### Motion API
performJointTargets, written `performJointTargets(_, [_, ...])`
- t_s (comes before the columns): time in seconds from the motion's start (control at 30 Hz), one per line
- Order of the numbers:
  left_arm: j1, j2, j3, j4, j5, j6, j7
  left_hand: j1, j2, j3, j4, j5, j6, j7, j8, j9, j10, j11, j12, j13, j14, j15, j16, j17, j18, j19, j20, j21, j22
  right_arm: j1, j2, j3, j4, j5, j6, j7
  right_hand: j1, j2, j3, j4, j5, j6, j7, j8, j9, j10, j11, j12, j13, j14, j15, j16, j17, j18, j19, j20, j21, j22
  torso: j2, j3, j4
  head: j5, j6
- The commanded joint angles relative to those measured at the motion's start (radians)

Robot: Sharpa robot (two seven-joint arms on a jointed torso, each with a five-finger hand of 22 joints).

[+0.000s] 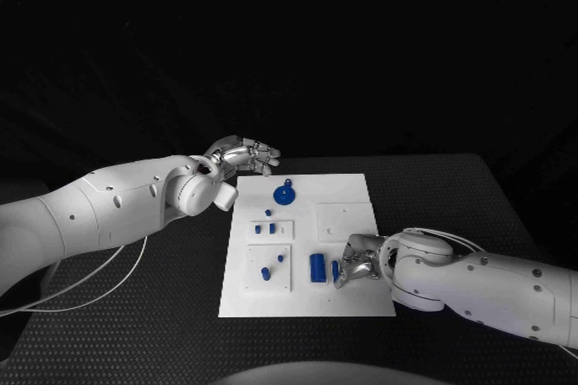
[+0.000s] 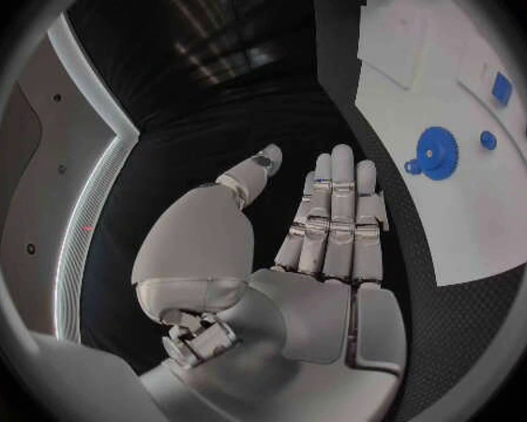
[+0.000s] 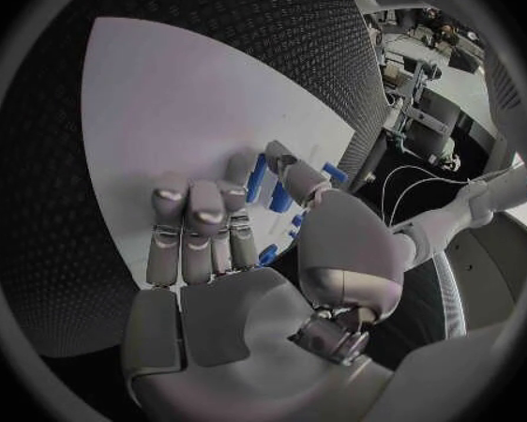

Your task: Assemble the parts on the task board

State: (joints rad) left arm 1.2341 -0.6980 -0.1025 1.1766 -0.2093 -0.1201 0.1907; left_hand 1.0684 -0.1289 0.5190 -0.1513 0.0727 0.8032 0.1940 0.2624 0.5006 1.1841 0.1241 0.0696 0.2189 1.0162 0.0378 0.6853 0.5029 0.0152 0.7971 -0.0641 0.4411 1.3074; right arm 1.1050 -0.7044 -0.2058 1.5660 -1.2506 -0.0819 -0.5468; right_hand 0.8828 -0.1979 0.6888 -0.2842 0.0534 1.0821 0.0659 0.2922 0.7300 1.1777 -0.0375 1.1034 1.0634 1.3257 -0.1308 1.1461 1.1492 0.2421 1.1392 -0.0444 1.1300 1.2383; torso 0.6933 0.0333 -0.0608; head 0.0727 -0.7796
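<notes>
The right robot hand (image 1: 357, 262), fingers apart and grasping nothing, hovers just right of the upright-lying blue cylinder (image 1: 318, 266), lower centre of the task board (image 1: 349, 193).

A black table (image 1: 458, 193) carries the white task board (image 1: 343, 193).
</notes>
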Motion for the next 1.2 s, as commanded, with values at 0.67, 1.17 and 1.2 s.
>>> performJointTargets(0.67, [0.001,-0.002,0.0,0.001,-0.009,0.014,0.005,-0.007,0.0,-0.001,0.006,-0.002,-0.007,-0.001,0.005,0.0,-0.007,-0.001,0.003,0.0,-0.001,0.005,-0.008,0.002,0.001,0.0,0.007,-0.005,0.022,0.004,-0.086,-0.002,0.036,0.187,-0.02,0.091,-0.035,-0.081,-0.057,0.022,-0.005,-0.043,0.023,-0.033,-0.116,-0.033,0.015,-0.011,0.003,-0.023,0.004,-0.009,-0.005,0.02,-0.02,0.002,-0.016,-0.01,0.0,0.0008,-0.0007,0.002,0.005])
performJointTargets(1.17, [0.001,0.003,0.0,-0.039,0.052,-0.027,0.085,0.003,0.014,0.0,0.001,0.003,0.03,-0.016,0.028,0.008,0.029,-0.017,0.019,0.009,0.007,0.001,-0.009,0.011,0.001,0.004,0.004,-0.005,0.022,0.068,-0.07,0.082,-0.149,0.533,-0.095,0.529,-0.009,-0.03,-0.055,0.03,-0.001,-0.086,0.039,-0.05,-0.113,-0.072,0.033,-0.017,0.004,-0.055,0.018,-0.029,-0.009,0.02,-0.052,0.008,-0.04,-0.019,-0.013,-0.0027,-0.0067,-0.014,0.074])
performJointTargets(1.2, [0.001,0.004,0.001,-0.045,0.058,-0.027,0.09,0.005,0.016,0.0,-0.001,0.004,0.032,-0.018,0.03,0.008,0.032,-0.018,0.02,0.01,0.006,0.002,-0.011,0.011,0.001,0.004,0.004,-0.005,0.022,0.074,-0.061,0.086,-0.178,0.571,-0.1,0.559,-0.005,-0.019,-0.054,0.028,0.001,-0.087,0.04,-0.051,-0.113,-0.074,0.032,-0.018,0.003,-0.057,0.019,-0.032,-0.011,0.02,-0.055,0.008,-0.042,-0.019,-0.016,-0.0036,-0.0082,-0.016,0.083])
